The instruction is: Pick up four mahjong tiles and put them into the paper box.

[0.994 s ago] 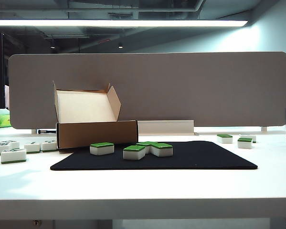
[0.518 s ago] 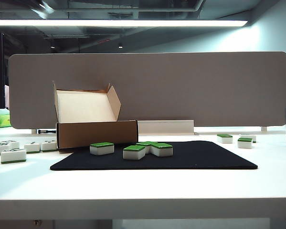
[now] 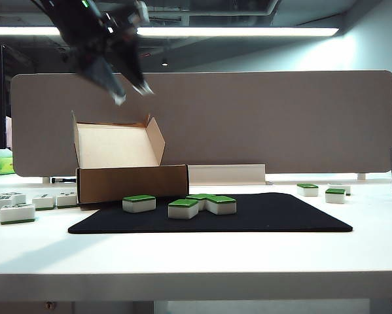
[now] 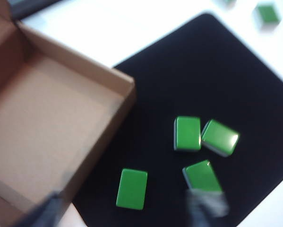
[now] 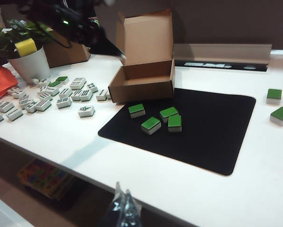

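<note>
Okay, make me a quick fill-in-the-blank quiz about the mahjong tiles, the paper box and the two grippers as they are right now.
1. ____ green-topped mahjong tiles lie on the black mat.
2. The paper box has its lid ____.
3. The left gripper hangs above the box with its jaws ____.
4. The right gripper holds ____.

Missing words: four; open; open; nothing

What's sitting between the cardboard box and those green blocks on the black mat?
Nothing: only bare black mat separates the paper box from the mahjong tiles, seen in the right wrist view.
</note>
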`<action>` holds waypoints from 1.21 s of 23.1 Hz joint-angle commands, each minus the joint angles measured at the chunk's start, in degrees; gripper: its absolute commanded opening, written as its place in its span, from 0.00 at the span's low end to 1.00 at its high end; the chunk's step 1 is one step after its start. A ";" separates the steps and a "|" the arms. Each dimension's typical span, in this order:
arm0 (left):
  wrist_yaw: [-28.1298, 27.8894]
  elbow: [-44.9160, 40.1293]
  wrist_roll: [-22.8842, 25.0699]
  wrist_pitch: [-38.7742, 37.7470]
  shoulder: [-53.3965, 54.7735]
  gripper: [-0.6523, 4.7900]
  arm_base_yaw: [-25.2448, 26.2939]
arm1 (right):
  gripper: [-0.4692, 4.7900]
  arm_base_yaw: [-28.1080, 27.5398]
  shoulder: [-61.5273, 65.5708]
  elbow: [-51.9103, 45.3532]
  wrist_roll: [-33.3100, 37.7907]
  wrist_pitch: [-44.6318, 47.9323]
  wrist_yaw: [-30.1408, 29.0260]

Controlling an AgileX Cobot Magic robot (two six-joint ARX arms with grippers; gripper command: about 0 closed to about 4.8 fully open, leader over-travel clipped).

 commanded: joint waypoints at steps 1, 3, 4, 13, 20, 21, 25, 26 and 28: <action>-2.45 0.59 0.68 -1.84 3.08 0.71 -0.94 | 0.09 -0.07 -0.68 0.02 -0.28 -1.05 0.22; -4.68 0.59 2.97 -3.37 5.70 0.71 -2.01 | 0.09 -0.04 -0.68 0.02 -0.31 -1.46 0.28; -5.42 0.57 3.76 -3.72 6.71 0.70 -2.45 | 0.09 -0.04 -0.68 0.02 -0.31 -1.44 0.26; -9.11 0.57 5.55 -3.28 15.39 0.66 -4.04 | 0.09 -0.09 -0.68 0.02 -0.39 -1.42 0.26; -9.07 0.57 5.55 -0.57 20.72 0.47 -4.04 | 0.09 -0.09 -0.68 0.02 -0.39 -1.42 0.24; -9.09 0.57 5.55 -0.61 21.03 0.43 -4.04 | 0.09 -0.09 -0.68 0.02 -0.39 -1.42 0.24; -8.81 0.83 4.42 -1.33 20.68 0.27 -4.26 | 0.09 -0.09 -0.68 0.02 -0.39 -1.38 0.26; -8.72 1.75 4.00 -2.14 19.58 0.27 -4.63 | 0.09 -0.09 -0.68 0.02 -0.39 -1.38 0.26; -8.44 4.74 4.02 -3.67 17.59 0.27 -5.18 | 0.09 -0.09 -0.68 0.02 -0.39 -1.38 0.26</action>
